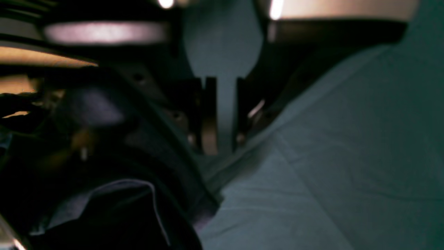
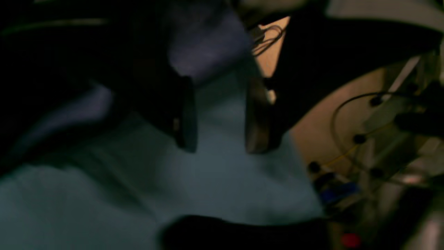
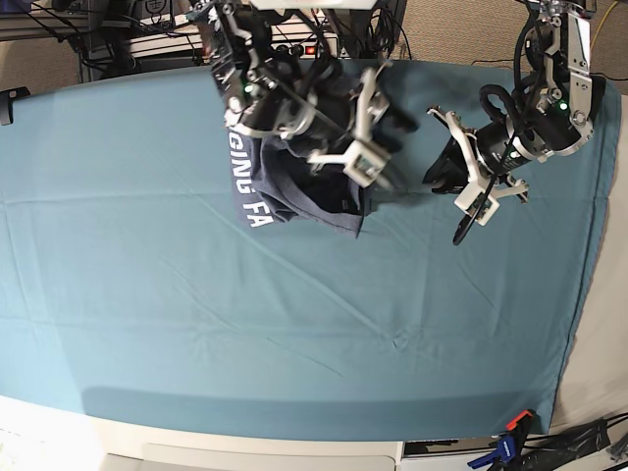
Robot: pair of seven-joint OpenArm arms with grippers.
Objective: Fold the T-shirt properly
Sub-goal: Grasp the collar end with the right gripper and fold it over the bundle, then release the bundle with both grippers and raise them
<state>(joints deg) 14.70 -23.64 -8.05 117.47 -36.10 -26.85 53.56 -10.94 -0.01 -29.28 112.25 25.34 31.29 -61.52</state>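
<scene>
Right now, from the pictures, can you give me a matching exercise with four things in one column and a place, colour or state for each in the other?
Things:
1. T-shirt
2. tablecloth
3. right hand
4. clamp

Descriptions:
A. teal, spread flat over the table
B. at the table edge, in the base view's lower right corner
C. dark blue-grey with white letters, lying bunched
D. jaws apart, nothing between them

Pairs: 1-C, 2-A, 3-D, 4-B
</scene>
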